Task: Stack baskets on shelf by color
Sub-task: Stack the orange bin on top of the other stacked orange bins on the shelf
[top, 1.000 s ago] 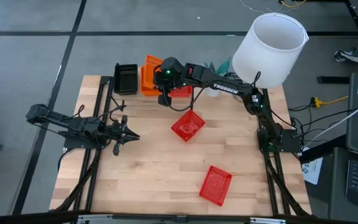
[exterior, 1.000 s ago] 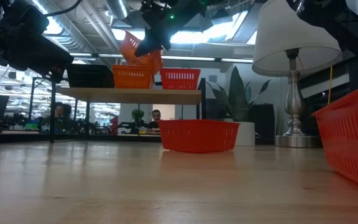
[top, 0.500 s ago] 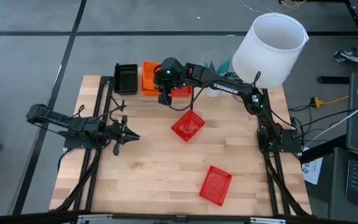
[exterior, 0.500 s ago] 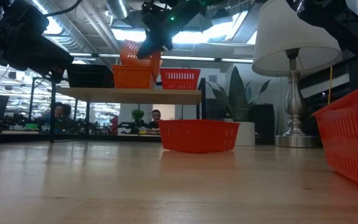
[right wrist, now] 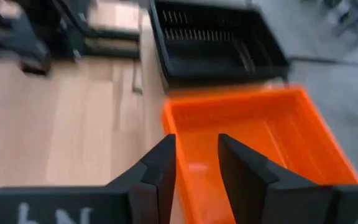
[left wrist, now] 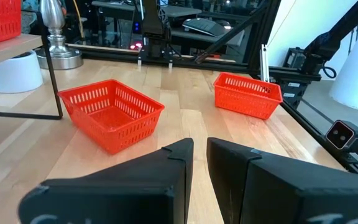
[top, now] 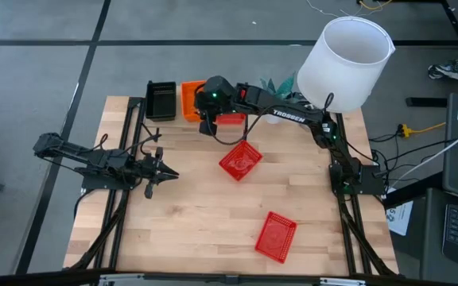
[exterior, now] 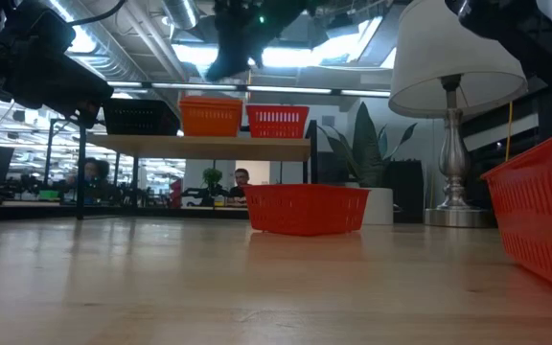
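Observation:
On the shelf (exterior: 199,146) at the table's far side stand a black basket (top: 162,100), an orange stack of baskets (exterior: 211,116) and a red basket (exterior: 277,121), side by side. My right gripper (right wrist: 196,165) hovers open just above the orange basket (right wrist: 247,130), clear of it in the low view (exterior: 228,53). Two more red baskets rest on the tabletop, one mid-table (top: 239,160), one near the front (top: 277,236). My left gripper (top: 161,171) waits shut at the left, holding nothing.
A white lamp with a wide shade (top: 344,59) stands at the table's far right corner, its base (exterior: 453,216) beside the shelf. A white pot with a plant (exterior: 367,182) is behind the mid-table basket. Bare wood lies between the two loose red baskets.
My right gripper has brought a tilted orange basket down level onto the orange one on the shelf and let it go, and it now stands a little above it. The orange basket now sits nested and level.

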`<action>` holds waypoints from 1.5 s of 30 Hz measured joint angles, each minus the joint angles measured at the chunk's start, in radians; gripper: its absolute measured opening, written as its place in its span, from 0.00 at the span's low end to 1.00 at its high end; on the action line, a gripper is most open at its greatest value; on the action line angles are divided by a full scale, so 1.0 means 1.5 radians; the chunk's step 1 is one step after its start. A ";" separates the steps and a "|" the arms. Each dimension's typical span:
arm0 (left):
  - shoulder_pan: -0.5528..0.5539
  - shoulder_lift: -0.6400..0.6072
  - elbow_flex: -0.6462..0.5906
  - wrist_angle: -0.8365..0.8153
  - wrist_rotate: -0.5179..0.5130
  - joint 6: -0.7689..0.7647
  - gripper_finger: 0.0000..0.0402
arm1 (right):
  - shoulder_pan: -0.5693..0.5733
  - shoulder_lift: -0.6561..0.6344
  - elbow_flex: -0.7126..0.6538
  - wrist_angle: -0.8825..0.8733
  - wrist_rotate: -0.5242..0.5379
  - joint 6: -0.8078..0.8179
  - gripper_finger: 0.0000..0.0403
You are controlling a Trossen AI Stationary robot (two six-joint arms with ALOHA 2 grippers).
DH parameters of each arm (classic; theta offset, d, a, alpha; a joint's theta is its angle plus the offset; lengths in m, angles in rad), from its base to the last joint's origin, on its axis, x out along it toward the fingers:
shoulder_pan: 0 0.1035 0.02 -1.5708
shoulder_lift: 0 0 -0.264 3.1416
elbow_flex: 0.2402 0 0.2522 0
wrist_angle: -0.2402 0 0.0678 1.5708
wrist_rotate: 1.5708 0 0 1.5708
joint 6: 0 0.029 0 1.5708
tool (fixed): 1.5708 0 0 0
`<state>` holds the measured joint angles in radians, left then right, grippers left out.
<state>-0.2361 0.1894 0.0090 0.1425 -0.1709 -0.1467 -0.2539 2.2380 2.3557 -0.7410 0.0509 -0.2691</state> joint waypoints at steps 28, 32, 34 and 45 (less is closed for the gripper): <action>0.000 0.000 0.000 0.000 0.000 0.000 0.10 | 0.053 -0.017 -0.045 -0.093 0.316 0.040 0.28; 0.000 0.000 0.000 0.000 0.000 0.000 0.10 | 0.053 -0.017 -0.044 -0.098 0.365 0.047 0.28; 0.000 0.000 0.000 0.000 0.000 0.000 0.10 | 0.051 -0.017 -0.044 -0.109 0.358 0.059 0.28; 0.000 0.000 0.000 0.000 0.000 0.000 0.10 | 0.043 -0.017 -0.060 -0.119 0.295 0.087 0.28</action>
<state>-0.2360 0.1894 0.0090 0.1429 -0.1707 -0.1472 -0.1898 2.2127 2.2654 -0.9200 0.4934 -0.1383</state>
